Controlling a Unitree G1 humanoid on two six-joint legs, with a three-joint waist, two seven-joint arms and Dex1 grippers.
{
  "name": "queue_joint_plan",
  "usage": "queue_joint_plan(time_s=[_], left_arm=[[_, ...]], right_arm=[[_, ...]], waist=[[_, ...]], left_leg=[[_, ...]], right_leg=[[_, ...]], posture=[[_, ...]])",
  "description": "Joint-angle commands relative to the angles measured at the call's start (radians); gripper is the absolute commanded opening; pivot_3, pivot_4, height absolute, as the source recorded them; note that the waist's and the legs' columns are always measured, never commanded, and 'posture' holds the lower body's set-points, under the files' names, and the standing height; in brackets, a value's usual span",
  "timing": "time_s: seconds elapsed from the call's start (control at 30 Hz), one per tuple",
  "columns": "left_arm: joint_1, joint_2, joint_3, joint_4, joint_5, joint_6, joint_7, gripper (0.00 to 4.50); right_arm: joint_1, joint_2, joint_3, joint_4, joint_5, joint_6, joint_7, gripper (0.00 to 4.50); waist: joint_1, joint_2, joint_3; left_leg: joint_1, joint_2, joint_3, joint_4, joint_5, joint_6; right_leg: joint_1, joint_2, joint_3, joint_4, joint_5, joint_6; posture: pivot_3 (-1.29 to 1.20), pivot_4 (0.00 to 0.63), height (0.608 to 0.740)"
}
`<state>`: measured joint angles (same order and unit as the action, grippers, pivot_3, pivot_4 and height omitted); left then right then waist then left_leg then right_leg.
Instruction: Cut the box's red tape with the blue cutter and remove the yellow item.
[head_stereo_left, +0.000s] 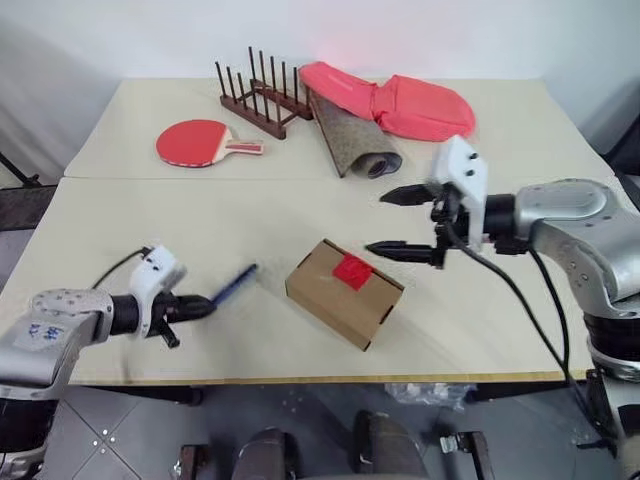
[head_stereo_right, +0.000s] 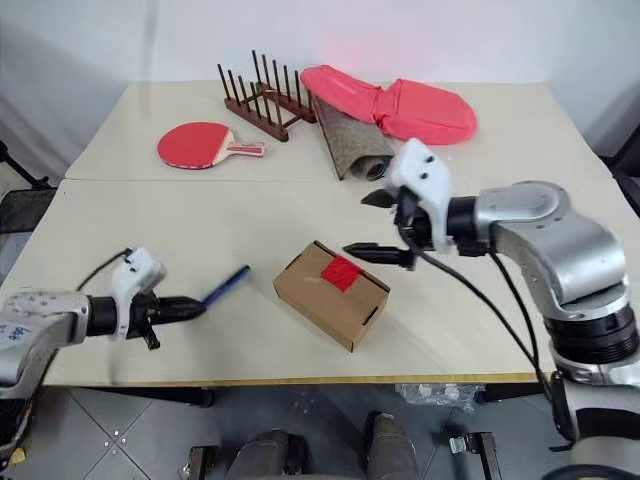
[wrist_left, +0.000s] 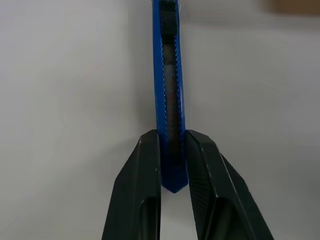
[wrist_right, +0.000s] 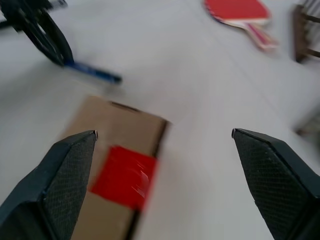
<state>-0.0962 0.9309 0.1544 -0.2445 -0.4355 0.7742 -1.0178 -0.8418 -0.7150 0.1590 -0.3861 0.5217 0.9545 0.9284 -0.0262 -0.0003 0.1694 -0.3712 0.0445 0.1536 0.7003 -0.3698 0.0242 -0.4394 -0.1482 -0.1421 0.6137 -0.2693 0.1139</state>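
The left gripper (wrist_left: 172, 150) is clamped on the butt end of the blue cutter (head_stereo_left: 233, 282); the cutter projects straight out beyond its fingertips, aimed toward the box (head_stereo_left: 343, 292), with a stretch of bare table (head_stereo_left: 150, 200) between cutter tip and cardboard. The right gripper (head_stereo_left: 405, 222) hovers with its jaws spread wide and nothing between them; the box lies just below and ahead of its lower finger, not touched.

Status, judged from present positions: cutter pickup is complete; cutting has not begun; the red tape (head_stereo_left: 352, 271) sits intact across the flap edge on the box's upper face; the box is closed; the yellow item cannot be seen, presumably inside.

Remaining steps, as judged: steady the box, probably with the right gripper; bring the cutter across to the tape and slice along the flap seam; open the flap; extract the yellow item.

Behind the right gripper, well apart from the work area: a red paddle (head_stereo_left: 196, 143), a wooden rack (head_stereo_left: 262, 95), a rolled mat (head_stereo_left: 352, 140).
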Motion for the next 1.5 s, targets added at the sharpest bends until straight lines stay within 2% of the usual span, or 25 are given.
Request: queue_joint_plan(time_s=[0.03, 0.1, 0.17, 0.3, 0.47, 0.63, 0.9, 1.07, 1.5], left_arm=[[0.029, 0.073, -0.012, -0.009, 0.019, -0.162, -0.136, 0.44], [0.031, 0.101, -0.038, 0.012, 0.046, -0.233, -0.18, 0.44], [0.026, 0.118, -0.056, 0.029, 0.068, -0.308, -0.215, 0.44], [0.041, 0.125, -0.05, 0.038, 0.081, -0.4, -0.251, 0.44], [0.031, 0.112, -0.071, 0.064, 0.137, -0.573, -0.276, 0.44], [0.001, 0.098, -0.123, 0.097, 0.207, -0.668, -0.262, 0.44], [-0.014, 0.102, -0.119, 0.074, 0.171, -0.644, -0.284, 0.44], [-0.054, 0.116, -0.157, 0.111, 0.21, -0.677, -0.315, 0.44], [-0.08, 0.136, -0.239, 0.115, 0.288, -0.625, -0.329, 0.44]], right_arm=[[-0.056, 0.049, 0.125, -0.08, -0.016, 0.03, -0.019, 4.32], [-0.085, 0.066, 0.236, -0.076, -0.071, 0.049, -0.035, 3.88], [-0.107, 0.105, 0.309, -0.079, -0.1, 0.045, -0.048, 3.19], [-0.102, 0.199, 0.37, -0.089, -0.122, 0.037, -0.082, 1.82], [-0.07, 0.2, 0.437, -0.107, -0.155, 0.005, -0.059, 0.07], [-0.064, 0.221, 0.493, -0.076, -0.195, -0.034, -0.046, 0.03], [-0.012, 0.21, 0.528, -0.012, -0.267, -0.095, -0.036, 0.03], [0.009, 0.175, 0.542, 0.027, -0.331, -0.153, -0.009, 0.03], [-0.028, 0.237, 0.629, 0.057, -0.435, -0.239, 0.081, 0.03]], waist=[[-0.001, -0.001, 0.001], [0.001, -0.001, 0.001], [-0.001, -0.001, 0.001], [-0.003, -0.001, 0.001], [-0.003, -0.002, 0.001], [-0.004, -0.002, 0.001], [-0.005, -0.002, 0.001], [-0.004, -0.002, 0.001], [-0.006, -0.002, 0.0]], left_leg=[[-0.001, 0.0, 0.001, 0.0, 0.0, 0.0], [-0.001, -0.004, 0.001, 0.0, 0.0, 0.0], [-0.001, -0.006, 0.002, 0.0, 0.0, 0.0], [-0.001, -0.006, 0.005, -0.001, 0.0, 0.0], [-0.001, -0.006, 0.012, -0.001, -0.001, -0.001], [-0.001, -0.006, 0.014, -0.001, -0.001, -0.001], [-0.001, -0.004, 0.015, -0.001, -0.001, -0.001], [0.0, -0.004, 0.016, -0.001, -0.001, -0.001], [0.001, -0.003, 0.018, 0.0, -0.001, -0.001]], right_leg=[[-0.003, 0.0, 0.001, 0.002, 0.0, 0.0], [-0.005, 0.0, 0.001, 0.006, 0.0, -0.001], [-0.005, -0.001, 0.001, 0.006, 0.0, -0.001], [-0.006, 0.0, 0.001, 0.006, 0.0, -0.001], [-0.007, 0.0, 0.0, 0.006, 0.0, -0.001], [-0.007, 0.0, 0.0, 0.006, 0.0, -0.001], [-0.007, 0.001, 0.0, 0.006, -0.001, -0.001], [-0.007, 0.001, 0.0, 0.006, -0.001, -0.001], [-0.006, 0.001, 0.001, 0.006, -0.001, -0.002]], posture=[[0.0, 0.15, 0.74], [0.0, 0.15, 0.74], [0.0, 0.15, 0.74], [0.0, 0.15, 0.74], [0.0, 0.15, 0.74], [0.0, 0.15, 0.74], [0.0, 0.15, 0.74], [0.0, 0.15, 0.74], [0.0, 0.15, 0.74]])
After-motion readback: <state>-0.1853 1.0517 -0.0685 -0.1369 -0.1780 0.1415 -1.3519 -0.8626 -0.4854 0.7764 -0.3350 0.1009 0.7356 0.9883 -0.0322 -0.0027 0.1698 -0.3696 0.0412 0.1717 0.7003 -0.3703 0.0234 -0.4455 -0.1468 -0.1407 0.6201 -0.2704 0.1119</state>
